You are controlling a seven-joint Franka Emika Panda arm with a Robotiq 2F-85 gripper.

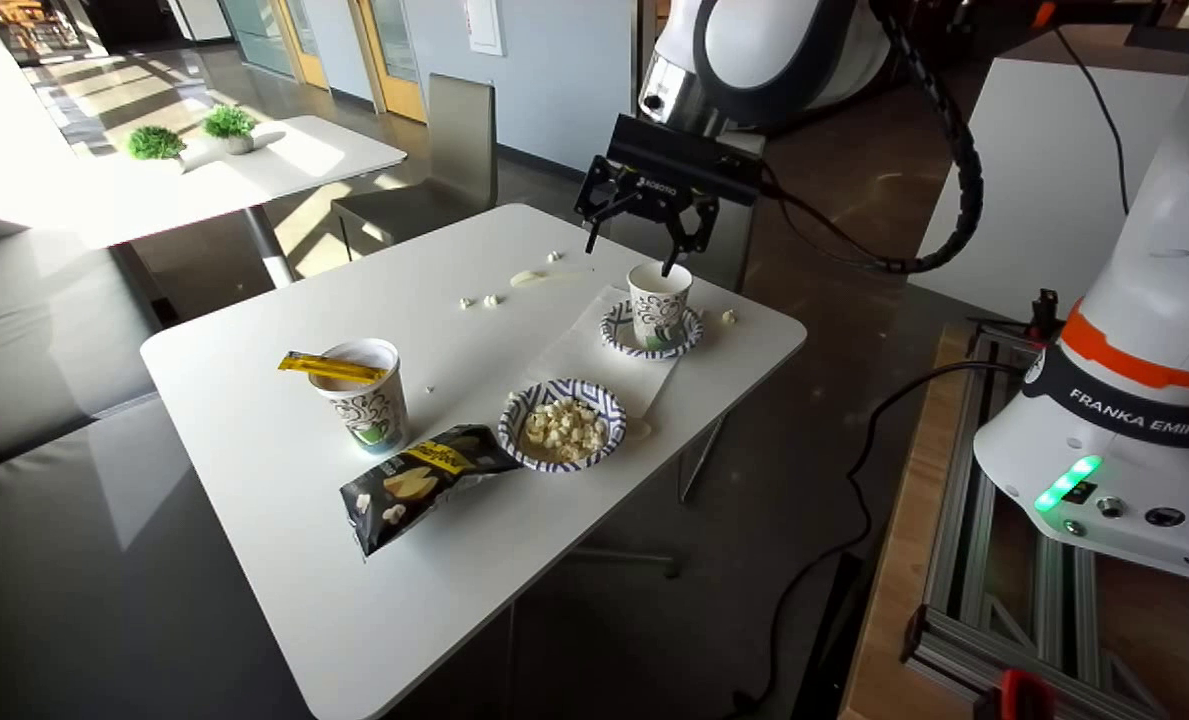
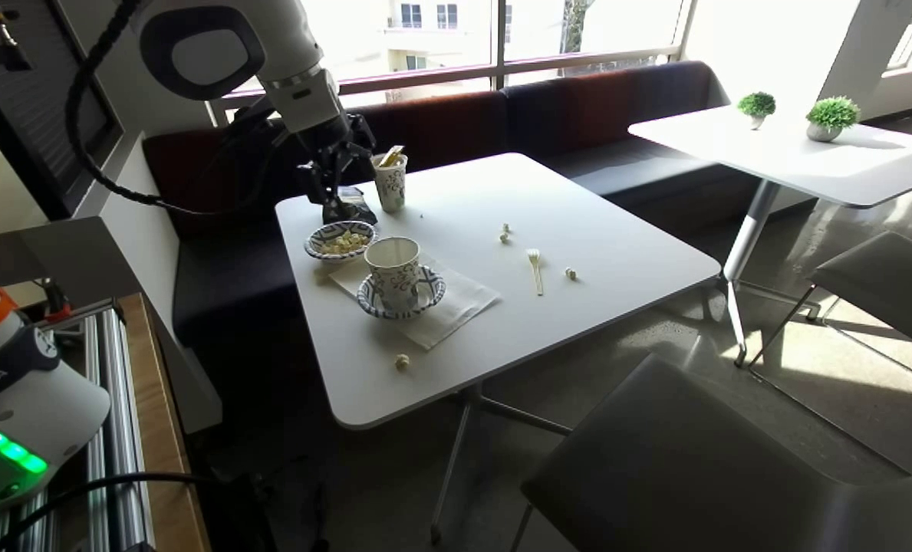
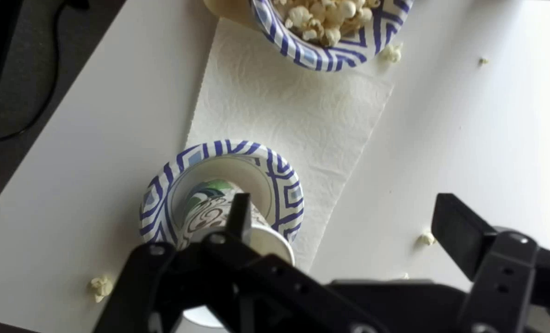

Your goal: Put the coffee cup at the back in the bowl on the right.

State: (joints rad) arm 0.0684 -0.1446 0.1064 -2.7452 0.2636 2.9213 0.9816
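The coffee cup is a pale paper cup with a swirl print. It stands in the white bowl with a blue-purple patterned rim. Both also show in an exterior view, the cup standing in the bowl. In the wrist view the cup leans across the bowl, part of it hidden behind a finger. My gripper is open and empty above the cup, one finger overlapping the cup's mouth. In the wrist view the gripper's fingers are wide apart. Whether a finger touches the cup cannot be told.
A similar bowl of popcorn stands beside a black snack bag. A taller-looking cup with a yellow packet on it stands farther along. A napkin lies under the bowl. A fork and several popcorn pieces lie on the table.
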